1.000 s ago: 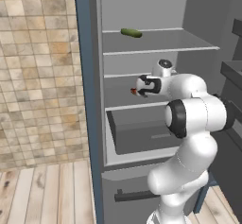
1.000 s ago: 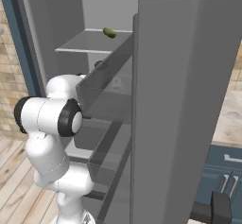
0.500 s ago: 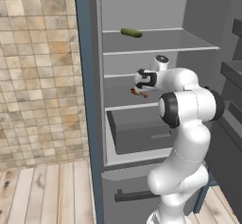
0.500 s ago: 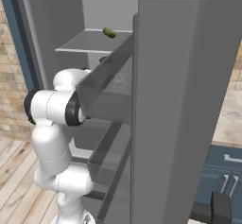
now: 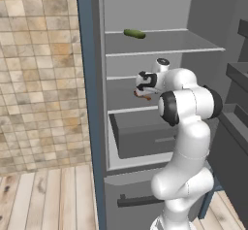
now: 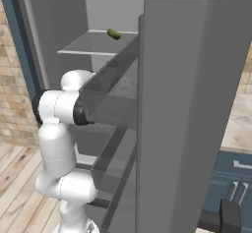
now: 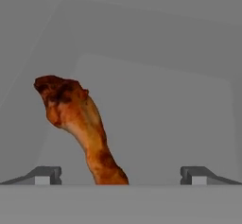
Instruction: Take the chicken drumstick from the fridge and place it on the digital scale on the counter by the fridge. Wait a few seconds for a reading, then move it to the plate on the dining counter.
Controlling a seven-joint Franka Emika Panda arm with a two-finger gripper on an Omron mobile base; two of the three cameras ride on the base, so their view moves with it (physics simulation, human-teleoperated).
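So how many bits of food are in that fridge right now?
2: a green cucumber on the top shelf, and an orange-brown chicken drumstick one shelf lower, by the claw. The grey drawer may hide more.

We see our white arm (image 6: pixel 59 143) reaching into the open fridge (image 6: pixel 197 104); a green cucumber (image 6: pixel 113 34) lies on the top shelf (image 6: pixel 88 45).

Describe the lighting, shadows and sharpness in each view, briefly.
Left base view: flat, even light, no glare, and the green cucumber on the tall grey fridge's pale shelf looks crisp. Right base view: the fridge door's grey slab sits close and dull. Hand view: soft, slightly blurred; the orange-brown chicken drumstick stands between the open claw's tips, casting no clear shadow.
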